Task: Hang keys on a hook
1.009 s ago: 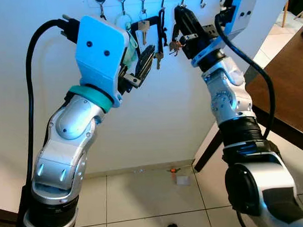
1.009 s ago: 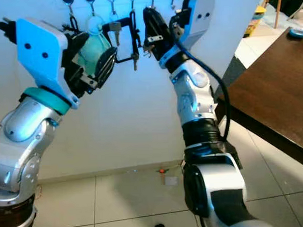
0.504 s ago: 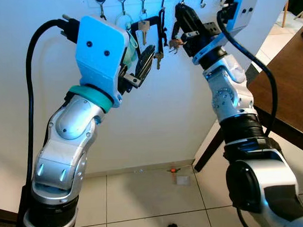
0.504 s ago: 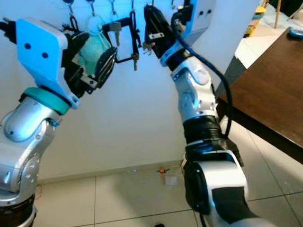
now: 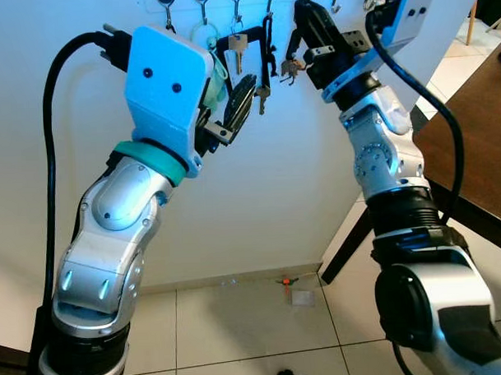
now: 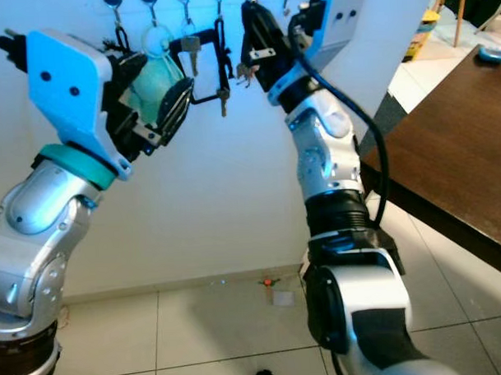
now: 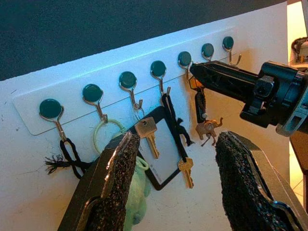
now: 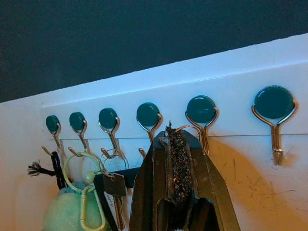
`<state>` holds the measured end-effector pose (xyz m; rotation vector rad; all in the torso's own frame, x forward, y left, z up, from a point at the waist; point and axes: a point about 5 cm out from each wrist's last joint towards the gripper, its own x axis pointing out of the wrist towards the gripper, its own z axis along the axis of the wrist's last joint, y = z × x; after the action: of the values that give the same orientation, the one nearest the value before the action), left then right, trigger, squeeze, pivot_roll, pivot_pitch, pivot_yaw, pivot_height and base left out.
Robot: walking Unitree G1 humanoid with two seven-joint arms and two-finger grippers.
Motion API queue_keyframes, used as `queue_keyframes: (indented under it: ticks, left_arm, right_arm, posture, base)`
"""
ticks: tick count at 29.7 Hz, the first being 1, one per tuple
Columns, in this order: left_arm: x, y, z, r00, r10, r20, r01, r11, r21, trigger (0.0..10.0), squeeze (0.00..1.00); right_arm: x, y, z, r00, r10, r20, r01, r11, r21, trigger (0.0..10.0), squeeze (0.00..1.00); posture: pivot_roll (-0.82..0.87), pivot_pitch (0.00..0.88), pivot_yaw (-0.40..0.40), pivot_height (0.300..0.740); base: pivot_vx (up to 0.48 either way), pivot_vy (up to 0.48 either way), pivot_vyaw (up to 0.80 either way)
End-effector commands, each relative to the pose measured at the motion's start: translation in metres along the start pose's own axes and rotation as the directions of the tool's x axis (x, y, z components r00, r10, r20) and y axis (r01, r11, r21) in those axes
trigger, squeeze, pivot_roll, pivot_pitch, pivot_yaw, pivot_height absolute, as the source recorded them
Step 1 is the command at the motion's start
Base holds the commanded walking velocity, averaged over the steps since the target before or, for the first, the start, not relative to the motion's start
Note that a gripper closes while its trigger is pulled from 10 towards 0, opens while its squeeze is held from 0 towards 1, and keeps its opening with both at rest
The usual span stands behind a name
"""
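White wall ahead carries the hook rail (image 7: 120,103). I see my right pincer (image 7: 199,72) raised to a hook (image 7: 185,61), fingers pressed together on the keys (image 7: 202,126), which dangle just below it. My left pincer (image 7: 175,178) hovers nearby, fingers spread wide, holding nothing.

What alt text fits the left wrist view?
The right end effector, shut on a key ring with an animal charm, holds it at the fifth hook of a white wall rack. The open left end effector frames the foreground; other hooks hold keys.
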<state>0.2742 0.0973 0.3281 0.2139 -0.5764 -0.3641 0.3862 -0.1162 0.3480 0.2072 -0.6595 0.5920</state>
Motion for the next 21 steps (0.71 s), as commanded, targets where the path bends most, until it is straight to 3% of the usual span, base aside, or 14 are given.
queue_keyframes:
  ticks: [1,21]
  left_arm:
    - [-0.0006,-0.0002,0.0006,1.000,0.000,0.001,0.000,1.000,0.003,10.0,0.00]
    - [-0.0008,0.0000,0.0023,1.000,-0.001,0.005,0.001,1.000,0.005,10.0,0.00]
  right_arm:
    - [-0.0008,-0.0011,0.0005,1.000,-0.005,0.003,0.004,1.000,0.008,10.0,0.00]
    - [0.0000,-0.0034,-0.0043,1.000,-0.019,-0.013,0.019,0.998,0.064,10.0,0.00]
  posture:
    - [0.02,0.136,0.088,0.740]
    - [0.03,0.132,0.087,0.740]
  base:
    - [0.000,0.000,0.00]
    - [0.000,0.000,0.00]
